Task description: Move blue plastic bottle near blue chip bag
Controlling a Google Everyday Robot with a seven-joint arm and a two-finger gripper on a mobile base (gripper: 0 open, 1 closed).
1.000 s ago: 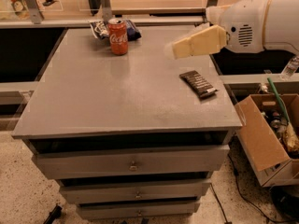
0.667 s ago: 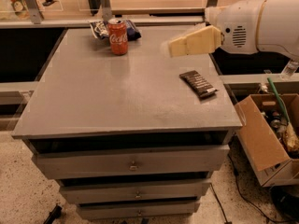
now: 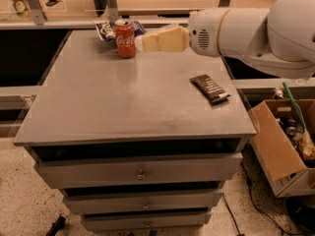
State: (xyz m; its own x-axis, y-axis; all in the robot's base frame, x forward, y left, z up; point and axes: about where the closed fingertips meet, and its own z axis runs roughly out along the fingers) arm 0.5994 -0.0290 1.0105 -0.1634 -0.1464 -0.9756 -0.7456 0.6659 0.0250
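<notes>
The blue chip bag (image 3: pixel 104 30), dark blue foil with white print, lies at the far edge of the grey table top (image 3: pixel 123 97), partly hidden behind a red soda can. My gripper (image 3: pixel 143 42), cream coloured on the white arm (image 3: pixel 246 31), reaches in from the right. It hovers just right of the can and close to the bag. No blue plastic bottle shows in this view.
A red Coca-Cola can (image 3: pixel 125 38) stands upright at the back of the table. A flat dark brown bar wrapper (image 3: pixel 210 88) lies at the right. An open cardboard box (image 3: pixel 280 146) stands on the floor to the right. Drawers (image 3: pixel 140 172) sit below the top.
The arm and gripper have moved left across the back of the table, from near the right edge to just beside the can and chip bag. Nothing else moved.
</notes>
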